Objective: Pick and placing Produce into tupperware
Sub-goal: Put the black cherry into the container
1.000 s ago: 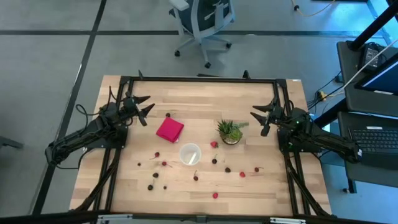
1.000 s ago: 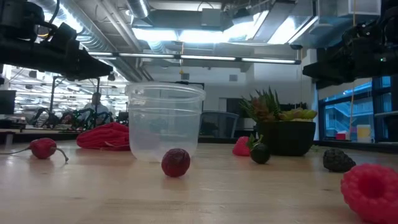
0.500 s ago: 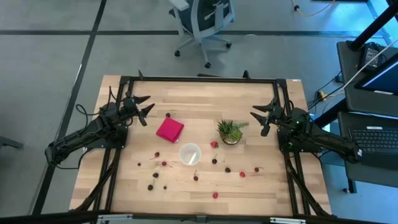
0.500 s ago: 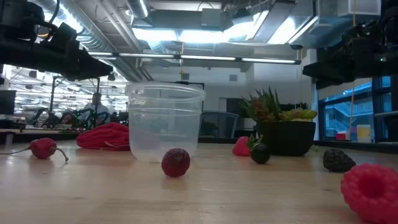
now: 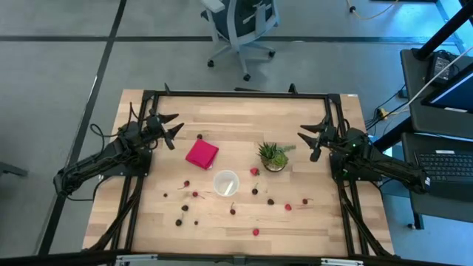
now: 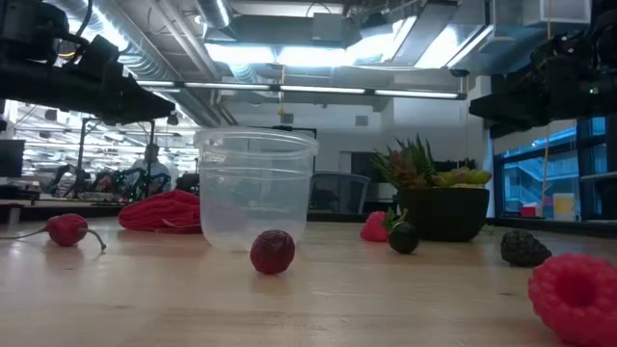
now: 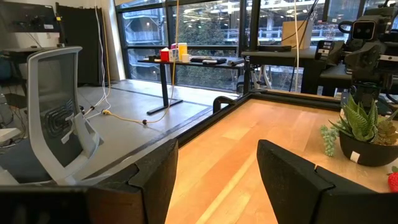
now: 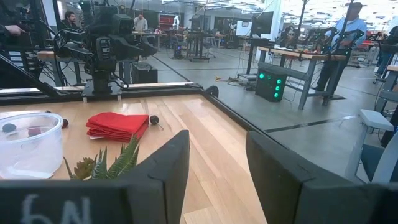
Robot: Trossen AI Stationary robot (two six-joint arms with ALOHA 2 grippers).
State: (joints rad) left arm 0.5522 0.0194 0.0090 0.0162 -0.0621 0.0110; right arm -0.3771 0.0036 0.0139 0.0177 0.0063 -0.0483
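Centrally tupperware (image 5: 226, 182) upright, produce (image 5: 232, 210) scattered around, both jaws apart

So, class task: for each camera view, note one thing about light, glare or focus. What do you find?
High view: even light, with the tupperware pale but its rim still visible. Low view: ceiling lights glare, and the near raspberry is blurred. Left wrist view: bright windows behind, left claw a dark silhouette. Right wrist view: right claw dark and soft.
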